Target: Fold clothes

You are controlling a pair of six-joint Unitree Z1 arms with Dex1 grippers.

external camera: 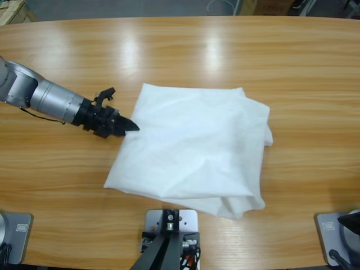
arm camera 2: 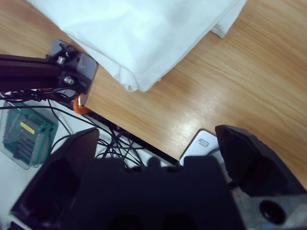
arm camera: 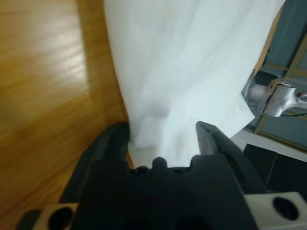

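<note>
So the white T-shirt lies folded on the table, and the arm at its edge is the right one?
Not quite: it is the left gripper at the T-shirt edge. The left wrist view shows the white cloth between its open jaws.

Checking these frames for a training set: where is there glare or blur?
High view: pale streaks of ceiling glare on the table above the T-shirt. Left wrist view: the wood at left is smeared and glary, and the left gripper looks soft. Right wrist view: sharp on cloth and wood grain.
</note>
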